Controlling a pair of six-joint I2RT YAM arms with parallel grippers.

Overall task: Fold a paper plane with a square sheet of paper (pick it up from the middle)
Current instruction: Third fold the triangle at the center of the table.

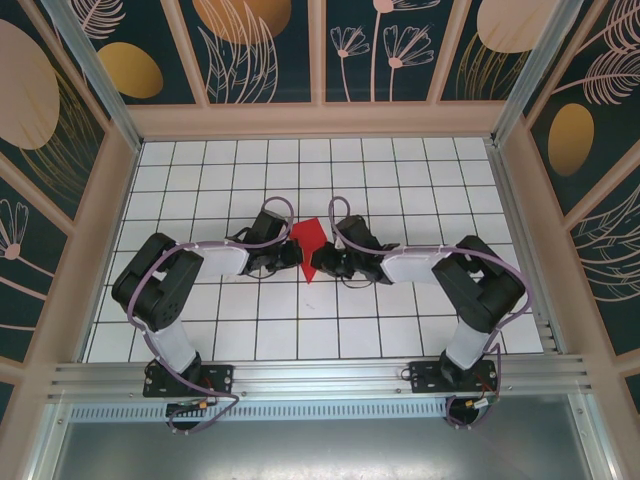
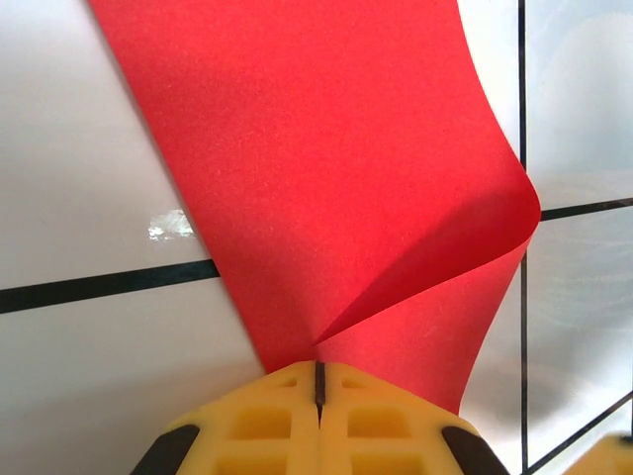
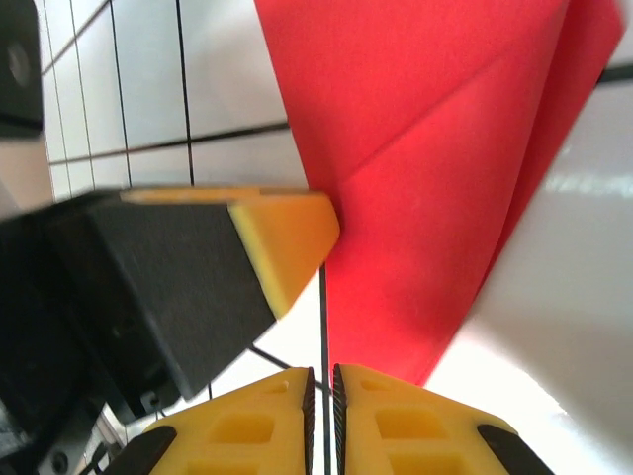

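Step in hand: mid-fold. The left pincer [image 2: 318,384] is clamped tight on the left edge of the creased red paper sheet [image 2: 326,168], mid-bench [image 1: 400,180]. The right pincer [image 3: 324,386] stands barely parted, gripping nothing (the sheet lies just beyond its tips). The next move probably calls for the right pincer to press the curling flap flat.

The left arm [image 1: 165,290] and the right arm [image 1: 478,288] looked alike from where I stood: chunky black joints joined by smooth white links, each rising from a flat black base [image 1: 187,378]. Thin purple cables [image 1: 288,206] ran along them in loose loops. The left gripper [image 2: 318,368] and the right gripper [image 3: 322,374] had yellow pads [image 2: 259,424] moulded with square recesses and edged in black.
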